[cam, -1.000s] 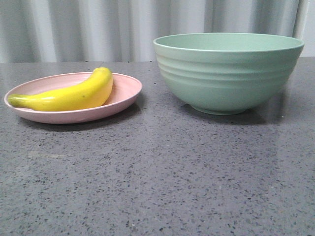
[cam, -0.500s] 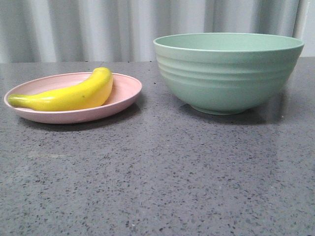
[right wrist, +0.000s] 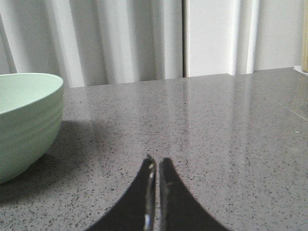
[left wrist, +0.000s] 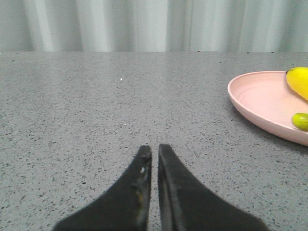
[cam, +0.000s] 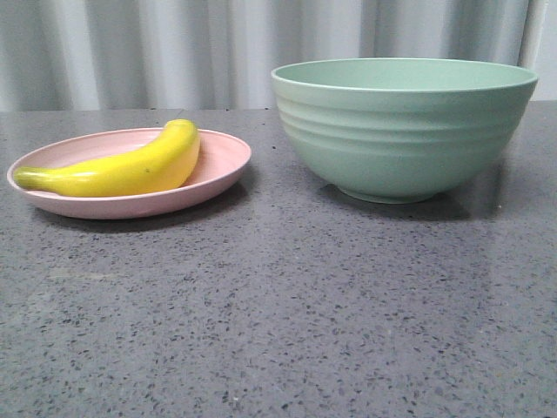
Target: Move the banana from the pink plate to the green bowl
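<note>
The front camera sits low and close, facing forward across the grey table (cam: 278,313) toward a curtain. Each wrist camera also sits low, looking forward. The left shares the pink plate (left wrist: 255,103) with the front view; the right shares the green bowl (right wrist: 24,125).

Left gripper (left wrist: 151,150): black fingers nearly pressed together, only a thin slit between the tips, held low over the grey surface, gripping nothing. Right gripper (right wrist: 156,162): same pose, tips almost touching, low and level, gripping nothing. Neither visible from the front.
</note>
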`<state>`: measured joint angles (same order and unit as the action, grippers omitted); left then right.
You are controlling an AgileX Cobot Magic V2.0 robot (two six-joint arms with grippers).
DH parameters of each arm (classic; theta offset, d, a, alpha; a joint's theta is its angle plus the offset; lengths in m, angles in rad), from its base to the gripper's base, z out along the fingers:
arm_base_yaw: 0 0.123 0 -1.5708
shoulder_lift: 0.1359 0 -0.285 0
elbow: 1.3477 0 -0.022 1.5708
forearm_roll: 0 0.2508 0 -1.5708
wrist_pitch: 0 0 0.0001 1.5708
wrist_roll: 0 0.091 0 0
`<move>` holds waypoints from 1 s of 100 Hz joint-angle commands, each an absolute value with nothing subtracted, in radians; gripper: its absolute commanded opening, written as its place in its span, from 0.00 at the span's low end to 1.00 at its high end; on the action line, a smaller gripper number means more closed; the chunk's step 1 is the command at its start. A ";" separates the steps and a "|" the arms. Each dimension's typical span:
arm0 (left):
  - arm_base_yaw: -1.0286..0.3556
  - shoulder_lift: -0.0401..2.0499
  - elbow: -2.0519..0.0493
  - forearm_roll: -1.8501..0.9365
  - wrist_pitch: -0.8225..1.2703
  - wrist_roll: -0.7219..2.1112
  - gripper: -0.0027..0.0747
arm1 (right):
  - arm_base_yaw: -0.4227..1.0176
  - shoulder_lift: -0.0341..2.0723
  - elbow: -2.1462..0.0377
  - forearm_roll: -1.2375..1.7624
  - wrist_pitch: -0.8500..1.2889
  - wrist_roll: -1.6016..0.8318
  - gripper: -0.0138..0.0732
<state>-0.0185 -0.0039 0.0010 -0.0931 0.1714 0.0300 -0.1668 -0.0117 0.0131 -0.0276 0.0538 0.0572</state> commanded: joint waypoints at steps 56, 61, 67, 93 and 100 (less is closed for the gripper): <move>-0.019 -0.038 0.026 -0.104 0.081 0.026 0.01 | -0.173 -0.030 0.039 -0.027 -0.031 0.051 0.07; -0.019 -0.038 0.026 -0.106 0.078 0.026 0.01 | -0.173 -0.030 0.039 -0.027 -0.031 0.051 0.07; -0.019 -0.038 0.024 -0.140 0.047 0.026 0.01 | -0.173 -0.030 0.036 -0.022 -0.031 0.051 0.07; -0.019 -0.018 -0.104 -0.175 0.044 0.026 0.01 | -0.171 -0.003 -0.101 0.063 0.151 0.053 0.07; -0.019 0.016 -0.161 -0.169 0.068 0.026 0.01 | -0.171 0.029 -0.157 0.062 0.203 0.051 0.08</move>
